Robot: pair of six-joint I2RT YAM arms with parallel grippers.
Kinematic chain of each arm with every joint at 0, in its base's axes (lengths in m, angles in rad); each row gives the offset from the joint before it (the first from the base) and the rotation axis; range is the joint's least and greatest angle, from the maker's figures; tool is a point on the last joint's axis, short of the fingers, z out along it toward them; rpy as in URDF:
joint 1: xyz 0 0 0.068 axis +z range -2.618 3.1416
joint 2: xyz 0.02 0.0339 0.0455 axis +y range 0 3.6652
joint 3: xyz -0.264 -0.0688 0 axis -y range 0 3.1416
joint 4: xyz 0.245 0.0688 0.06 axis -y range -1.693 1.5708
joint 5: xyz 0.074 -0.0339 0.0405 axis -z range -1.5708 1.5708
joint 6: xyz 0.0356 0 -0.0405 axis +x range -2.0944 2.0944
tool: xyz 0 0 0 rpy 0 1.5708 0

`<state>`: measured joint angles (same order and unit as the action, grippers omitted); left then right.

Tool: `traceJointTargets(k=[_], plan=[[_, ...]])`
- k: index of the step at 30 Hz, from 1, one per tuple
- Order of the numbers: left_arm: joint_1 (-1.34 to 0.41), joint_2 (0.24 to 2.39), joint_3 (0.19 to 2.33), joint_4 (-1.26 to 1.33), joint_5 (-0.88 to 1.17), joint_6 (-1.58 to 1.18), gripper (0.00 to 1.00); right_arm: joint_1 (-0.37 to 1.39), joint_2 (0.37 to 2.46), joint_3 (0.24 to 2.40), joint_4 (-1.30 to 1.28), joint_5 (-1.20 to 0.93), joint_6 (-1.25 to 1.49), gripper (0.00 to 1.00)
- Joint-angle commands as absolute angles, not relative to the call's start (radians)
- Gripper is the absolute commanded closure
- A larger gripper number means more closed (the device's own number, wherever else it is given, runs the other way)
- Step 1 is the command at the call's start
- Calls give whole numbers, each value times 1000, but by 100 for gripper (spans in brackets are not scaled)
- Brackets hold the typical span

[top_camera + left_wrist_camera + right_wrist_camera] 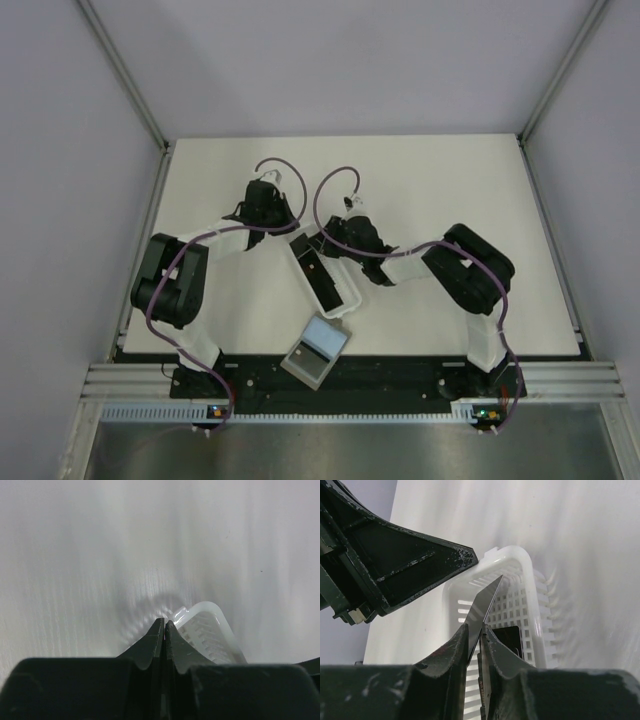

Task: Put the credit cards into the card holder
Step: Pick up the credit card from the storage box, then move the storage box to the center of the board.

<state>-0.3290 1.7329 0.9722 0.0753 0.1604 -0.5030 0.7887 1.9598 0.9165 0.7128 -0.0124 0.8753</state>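
My right gripper (pixel 474 627) is shut on a black credit card (pixel 485 605), held edge-on above the far end of the white tray (pixel 532 585). Another black card (pixel 511 636) lies flat in the tray under it. In the top view the right gripper (pixel 313 247) is over the tray's (pixel 340 292) far end, with dark cards (pixel 313 270) inside. My left gripper (pixel 164 623) is shut at the tray's far corner rim (pixel 186 612), holding nothing; it also shows in the right wrist view (pixel 468 558). The grey card holder (pixel 315 350) lies open near the front edge, away from both grippers.
The tray lies diagonally between the two arms at mid-table. The holder partly overhangs the black strip (pixel 400 372) at the table's front edge. Grey walls and metal frame posts (pixel 125 75) enclose the white table (pixel 450 180).
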Motion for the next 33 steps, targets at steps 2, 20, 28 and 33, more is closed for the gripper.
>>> traceJointTargets(k=[2,20,28,33], plan=[[-347,1764,948,23,210,-511,92,801,1965,959,722,-55,902,91],[-345,1599,988,-35,176,-529,89,724,1700,793,687,-75,859,100],[-344,1476,933,-8,242,-554,79,657,1658,703,796,-190,949,100],[-341,1396,876,60,308,-578,68,615,1663,658,917,-276,1032,100]])
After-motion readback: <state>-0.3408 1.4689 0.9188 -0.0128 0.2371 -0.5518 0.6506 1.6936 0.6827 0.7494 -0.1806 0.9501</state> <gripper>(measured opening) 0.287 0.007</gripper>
